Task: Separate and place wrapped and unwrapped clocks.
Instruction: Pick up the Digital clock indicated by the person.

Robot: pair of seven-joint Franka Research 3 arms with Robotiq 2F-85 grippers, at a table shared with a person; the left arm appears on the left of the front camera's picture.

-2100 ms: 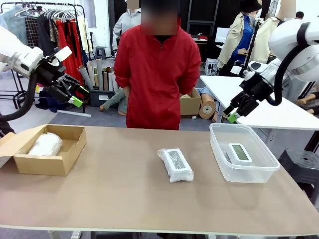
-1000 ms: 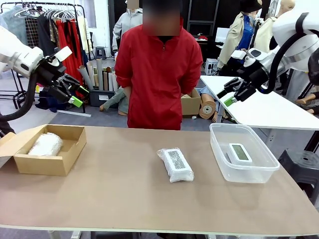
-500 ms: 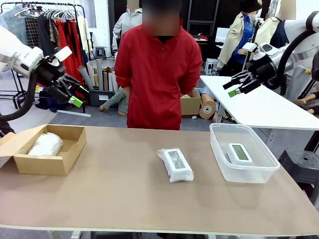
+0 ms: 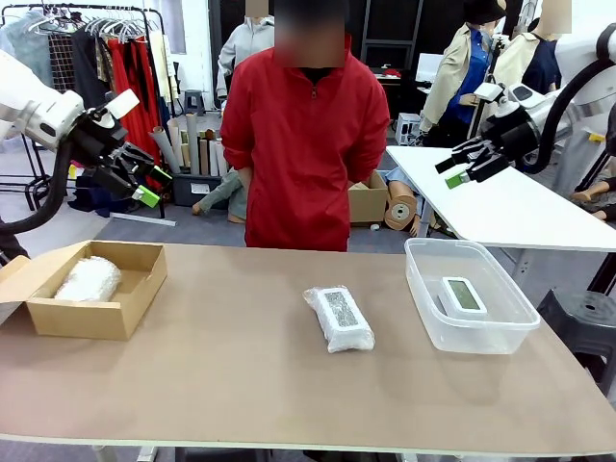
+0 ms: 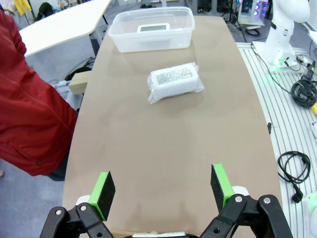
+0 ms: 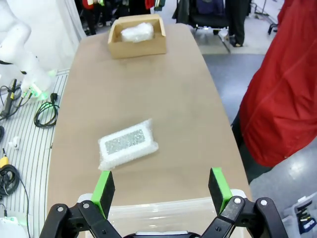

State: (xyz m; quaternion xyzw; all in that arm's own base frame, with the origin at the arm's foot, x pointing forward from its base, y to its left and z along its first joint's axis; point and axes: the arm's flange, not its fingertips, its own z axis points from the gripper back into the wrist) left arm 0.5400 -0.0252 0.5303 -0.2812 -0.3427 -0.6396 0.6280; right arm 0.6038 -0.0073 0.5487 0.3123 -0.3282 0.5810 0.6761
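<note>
Both claws gape wide, empty: left gripper (image 4: 152,185) and right gripper (image 4: 450,171) hang high above the table ends. The bubble-wrapped clock (image 4: 339,318) lies mid-table (probably light, with a soft, slippery skin); pinch across its narrow width, firmly.

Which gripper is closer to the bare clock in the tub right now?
Right. The right gripper hangs open high above the clear tub that holds the bare clock. The left gripper is raised above the cardboard box, far off at the opposite end.
</note>
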